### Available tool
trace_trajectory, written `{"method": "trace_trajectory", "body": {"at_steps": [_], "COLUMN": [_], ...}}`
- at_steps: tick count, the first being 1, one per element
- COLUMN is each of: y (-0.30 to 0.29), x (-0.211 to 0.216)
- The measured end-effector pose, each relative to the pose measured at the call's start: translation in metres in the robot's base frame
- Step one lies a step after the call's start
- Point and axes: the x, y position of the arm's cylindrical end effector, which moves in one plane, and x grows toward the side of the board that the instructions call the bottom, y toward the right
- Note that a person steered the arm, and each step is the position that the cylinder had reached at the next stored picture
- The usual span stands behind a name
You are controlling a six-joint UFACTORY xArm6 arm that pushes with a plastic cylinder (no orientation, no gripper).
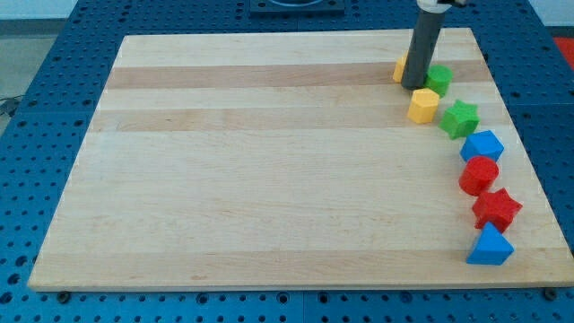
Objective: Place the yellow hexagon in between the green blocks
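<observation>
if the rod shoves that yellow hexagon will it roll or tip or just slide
Probably slide: the yellow hexagon looks squat and sits flat on the smooth wooden board. An off-centre push from my tip, just above it, may spin it. It could also nudge the green star beside it.

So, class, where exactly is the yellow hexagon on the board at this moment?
The yellow hexagon sits near the view's top right, between the green block above and the green star to its right, just below my tip.

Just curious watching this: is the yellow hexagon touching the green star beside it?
Apart. The camera view shows a thin strip of bare wood between the yellow hexagon and the green star.
</observation>
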Motion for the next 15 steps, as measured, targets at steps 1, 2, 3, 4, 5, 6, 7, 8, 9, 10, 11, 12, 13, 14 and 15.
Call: {"method": "trace_trajectory", "body": {"at_steps": [1,2,3,4,5,6,7,8,9,10,11,12,13,14,15], "y": [0.000,-0.028,-0.080,-0.080,-0.080,-0.078,-0.069,-0.062,-0.061,-0.060,-0.058,-0.037,-0.021,-0.021,-0.010], "x": [0.000,0.002,0.011,0.011,0.036,0.068,0.023,0.014,0.022,0.052,0.064,0.061,0.065,0.065,0.065]}}
